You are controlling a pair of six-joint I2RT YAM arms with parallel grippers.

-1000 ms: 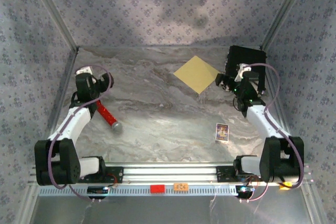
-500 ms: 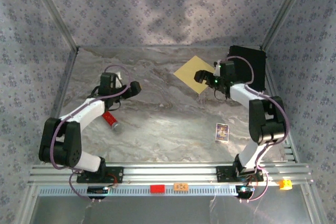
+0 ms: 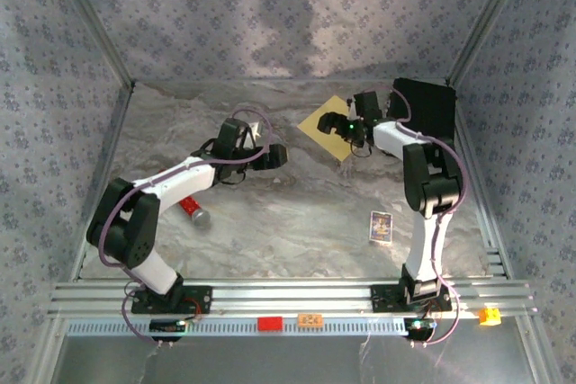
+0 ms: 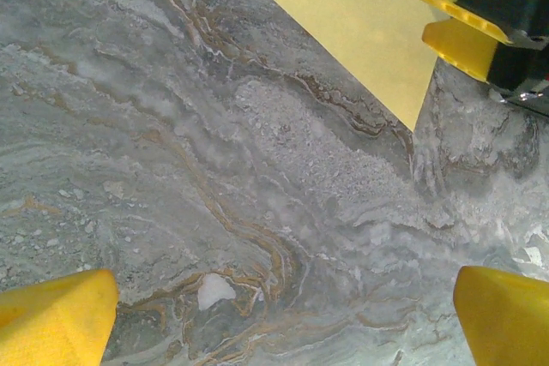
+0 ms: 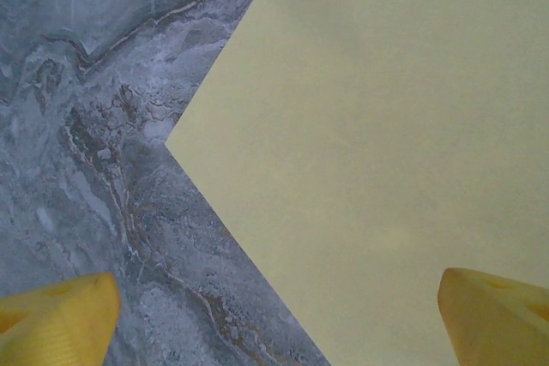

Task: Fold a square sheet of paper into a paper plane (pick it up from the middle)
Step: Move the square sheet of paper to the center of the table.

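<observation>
Table: the marble table [image 3: 297,213] is carrying everything, and the yellow sheet is lying flat at its far side, right of centre.
Left arm: it is stretching forward and to the right across the table, with its wrist aiming towards the sheet.
Right arm: it is folding back on itself, elbow high, and bending its wrist left over the sheet.
Black case: the black case [image 3: 423,105] is sitting in the far right corner, just beside the sheet.
Sheet: the square sheet of paper [image 3: 322,125] is showing no crease and no lifted corner, so I am judging the job as barely begun; the pickup and every fold are waiting.
Left tool: the left tool [image 3: 274,156] is hanging with its jaws spread wide and empty over bare marble, near the sheet's near corner but apart from it.
Right tool: the right tool [image 5: 274,315] is also gaping and gripping nothing, one fingertip over the paper and the other over the table, so it is straddling an edge, not the middle.
Red-handled object: the red-handled object [image 3: 191,210] is lying under the left arm.
Card: the small printed card [image 3: 381,226] is lying near the right arm.
</observation>
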